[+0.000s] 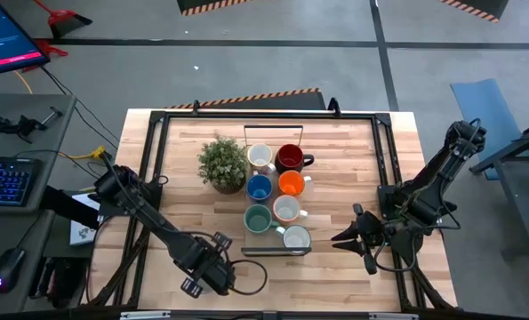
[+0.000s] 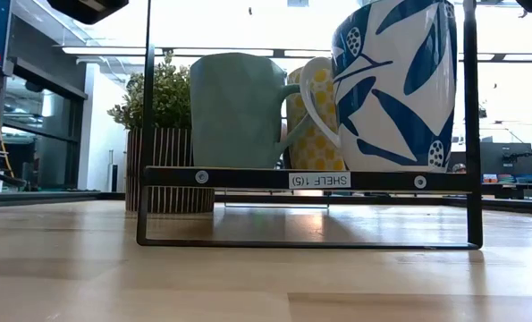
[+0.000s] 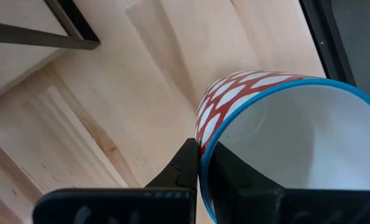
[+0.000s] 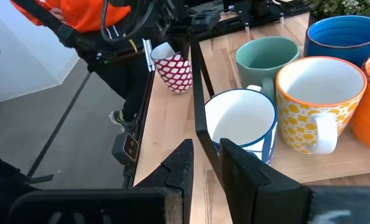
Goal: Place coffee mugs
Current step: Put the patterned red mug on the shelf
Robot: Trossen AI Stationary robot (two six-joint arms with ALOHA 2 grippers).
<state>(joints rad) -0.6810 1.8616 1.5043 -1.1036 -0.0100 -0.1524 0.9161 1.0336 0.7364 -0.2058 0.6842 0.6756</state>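
Left wrist view showed the left end effector (image 3: pixel 200 171) clamped on a red-and-white patterned mug's (image 3: pixel 284 130) rim above the desk (image 3: pixel 110 93). The right end effector (image 4: pixel 202 165) stood narrowly parted beside the shelf (image 4: pixel 198 74) mugs.

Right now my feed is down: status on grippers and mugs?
Left gripper shut on red-patterned mug, front edge. Right gripper waits beside shelf. Seven mugs shelved.

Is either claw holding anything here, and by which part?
Left claw grips the red-and-white patterned mug by its rim; right claw holds nothing.
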